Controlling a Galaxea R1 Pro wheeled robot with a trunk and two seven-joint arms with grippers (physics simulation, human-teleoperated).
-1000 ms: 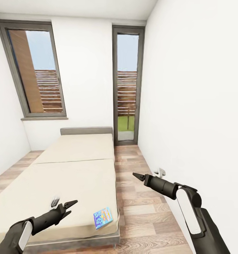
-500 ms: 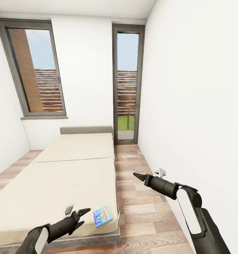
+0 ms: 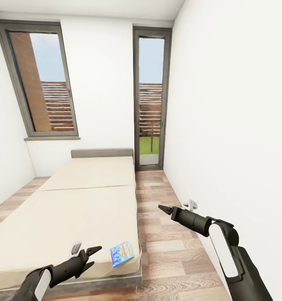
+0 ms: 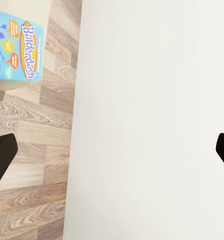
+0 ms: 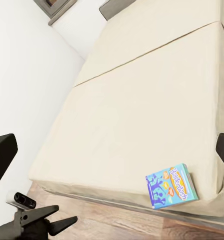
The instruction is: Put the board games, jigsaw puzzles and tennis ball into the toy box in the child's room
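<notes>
Head view: the blue board game [image 3: 121, 253] lies flat at the bed's [image 3: 74, 209] near corner by the floor. My left gripper [image 3: 90, 256], jaws apart and empty, hovers just beside it, nearer than my right gripper [image 3: 163, 209], empty over the floor, its opening unclear.

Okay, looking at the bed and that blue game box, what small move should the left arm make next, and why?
Probably ease the left claw sideways toward the blue game box. The box lies flat at the near corner of the bed; the claw is open beside it, not yet touching.
</notes>
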